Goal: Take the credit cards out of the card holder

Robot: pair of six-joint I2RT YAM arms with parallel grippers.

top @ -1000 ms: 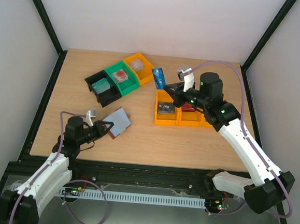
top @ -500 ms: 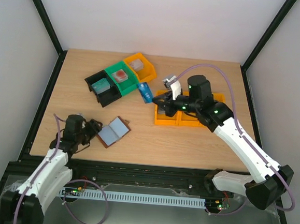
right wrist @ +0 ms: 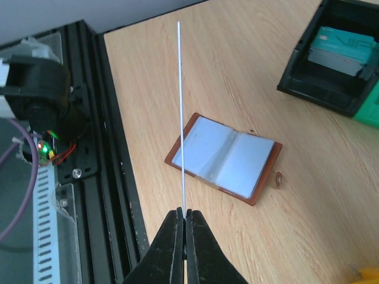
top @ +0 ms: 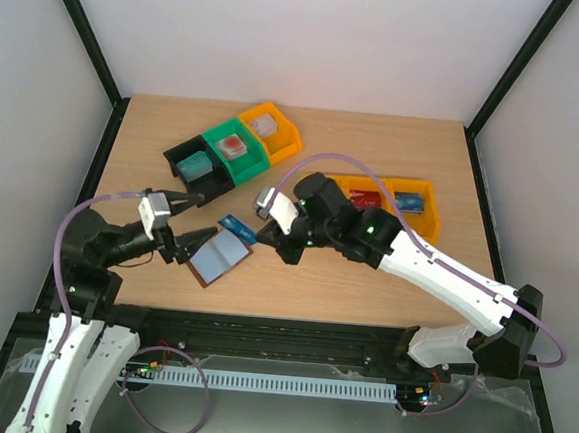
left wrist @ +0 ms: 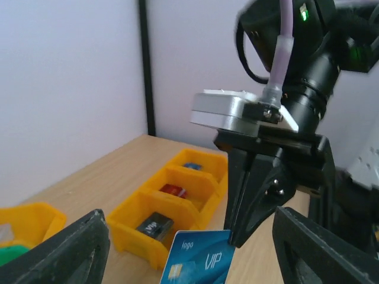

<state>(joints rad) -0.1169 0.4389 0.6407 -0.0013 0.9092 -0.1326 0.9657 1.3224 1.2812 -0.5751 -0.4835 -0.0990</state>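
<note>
Since the left gripper (top: 201,218) let go of it within the last second, the card holder (top: 218,256) is no longer lifted. It lies flat and spread open on the table (top: 375,143), pale inside up, snap tab sticking out at one side. The left jaws now stand wide apart with nothing between them, raised high above the table, facing the blue card. Meanwhile the right gripper (right wrist: 184,213) has swung from over the yellow bins (top: 434,213) across to the holder. Its fingers are pinched tight on a blue card (top: 237,226) printed "VIP", held on edge over one end of the holder and not touching it in the right wrist view. A red card (top: 363,198) sits in a yellow bin, well apart. Whether any cards remain in the holder's pockets can't be told; the inside looks flat. Judgement: with the holder released, nothing braces it. The blue card is heading toward the holder rather than away, which reads more like a return than an extraction, so progress is unclear.
</note>
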